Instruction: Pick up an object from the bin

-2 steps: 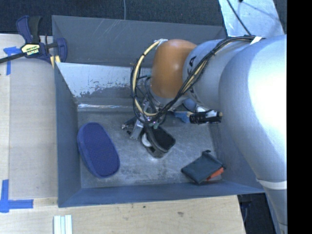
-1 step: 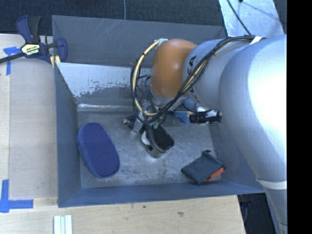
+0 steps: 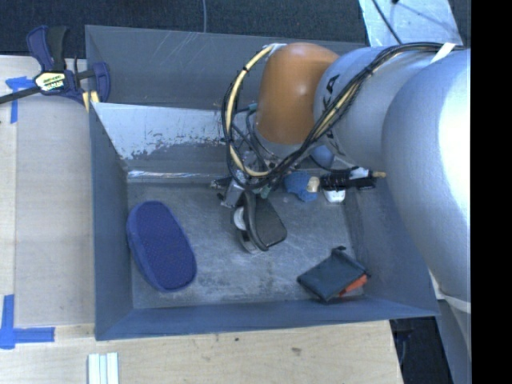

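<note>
Roughly at the middle of the bin (image 3: 108,238), the gripper (image 3: 253,229) hangs low over the scuffed grey floor, its tip close to or touching it. From this angle I cannot tell whether it is open or closed, and the dark rounded shape at its tip may be part of the tool rather than a loose thing. Well off to its left in the view lies a blue oval pad (image 3: 161,246), flat on the floor and apart from the walls. Nearer the front wall, down and to the right of the gripper, sits a dark blue flat pouch (image 3: 328,278) with an orange patch at one corner. Just behind the gripper and slightly right, a small blue-and-white piece (image 3: 302,187) lies half under the wrist. Above the gripper are the orange cover (image 3: 292,90) and looping cables (image 3: 234,110).
</note>
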`<state>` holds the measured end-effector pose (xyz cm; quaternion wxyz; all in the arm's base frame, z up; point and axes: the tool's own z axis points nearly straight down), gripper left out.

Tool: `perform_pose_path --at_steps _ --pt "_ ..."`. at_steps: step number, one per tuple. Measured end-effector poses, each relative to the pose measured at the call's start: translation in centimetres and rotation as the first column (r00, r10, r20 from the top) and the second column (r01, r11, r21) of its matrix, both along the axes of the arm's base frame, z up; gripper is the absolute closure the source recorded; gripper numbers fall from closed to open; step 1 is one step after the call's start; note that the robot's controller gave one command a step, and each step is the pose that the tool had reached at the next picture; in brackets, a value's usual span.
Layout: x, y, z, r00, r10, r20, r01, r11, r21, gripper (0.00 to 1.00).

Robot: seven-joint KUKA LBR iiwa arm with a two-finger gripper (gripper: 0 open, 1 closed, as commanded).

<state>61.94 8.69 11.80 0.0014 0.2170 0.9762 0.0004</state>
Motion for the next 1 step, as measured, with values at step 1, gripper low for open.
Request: perform_pose_path --at_steps 1 --pt "0.04 -0.1 5.69 1.0 0.0 0.001 0.0 1.0 0.0 1.0"
